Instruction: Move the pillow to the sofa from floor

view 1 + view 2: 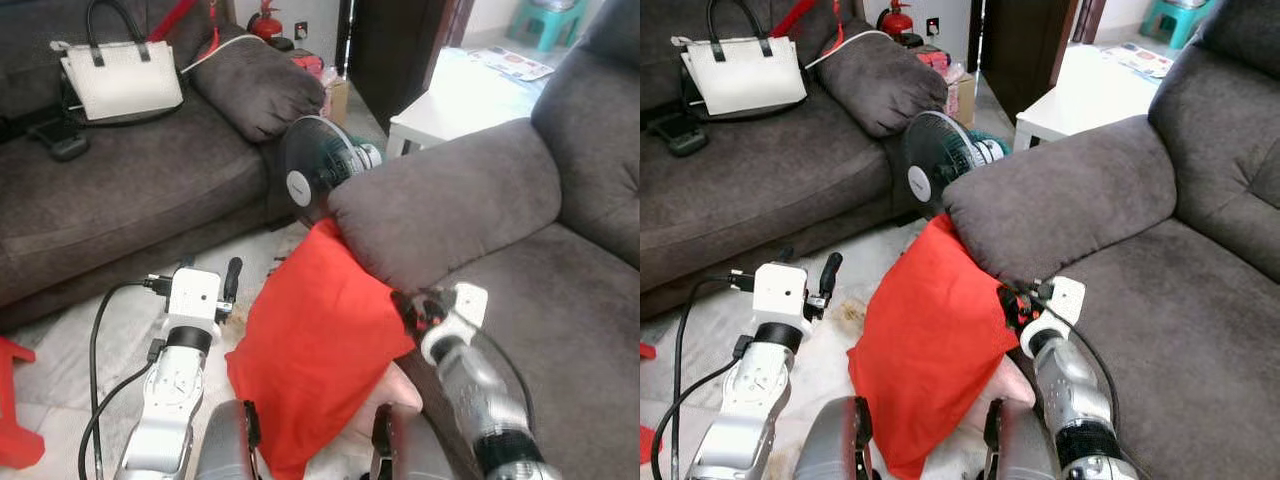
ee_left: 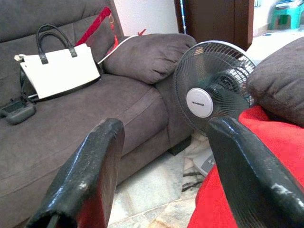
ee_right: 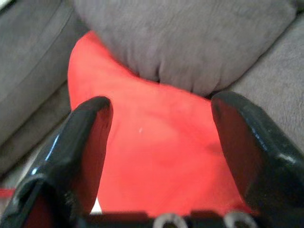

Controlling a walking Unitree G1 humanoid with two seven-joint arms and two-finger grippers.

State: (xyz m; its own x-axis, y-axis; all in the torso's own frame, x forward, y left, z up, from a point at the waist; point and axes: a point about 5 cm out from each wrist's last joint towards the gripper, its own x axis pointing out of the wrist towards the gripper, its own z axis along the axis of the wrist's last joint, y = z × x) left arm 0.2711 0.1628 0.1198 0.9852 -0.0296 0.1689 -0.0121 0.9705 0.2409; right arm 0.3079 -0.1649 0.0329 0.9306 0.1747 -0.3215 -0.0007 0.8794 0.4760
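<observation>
Fan hub badge has writing, too small to read. Red pillow is on the floor, leaning against the near sofa's armrest, its top corner tucked under the armrest by the fan. Right gripper is at the pillow's right edge below the armrest, arm reaching forward, jaws spread wide with red fabric between them, not closed on it. Left gripper is raised left of the pillow, wrist level, jaws wide apart, holding nothing. White handbag sits on the far sofa.
</observation>
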